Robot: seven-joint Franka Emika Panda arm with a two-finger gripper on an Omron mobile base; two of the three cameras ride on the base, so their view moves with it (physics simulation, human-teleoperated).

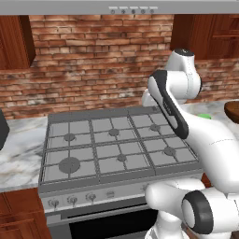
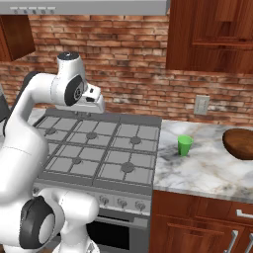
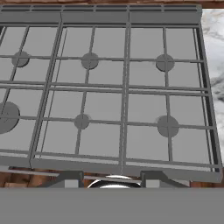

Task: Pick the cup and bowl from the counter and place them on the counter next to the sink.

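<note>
Gripper (image 3: 111,178) over the stove (image 3: 109,87), fingers apart, holding nothing, cup (image 2: 185,145) and bowl (image 2: 240,143) on counter (image 2: 207,173)

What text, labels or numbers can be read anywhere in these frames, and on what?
None can be read.
Stove: its knobs carry no legible markings.
Range hood: small buttons, too small to show any symbols.
Cup, bowl and wall outlet: plain, no print.

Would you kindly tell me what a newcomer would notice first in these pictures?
The grey gas stove dominates, set against a red brick wall, with the white arm raised over it. Right of it, on the marble counter, stand a green cup and a dark wooden bowl.
</note>
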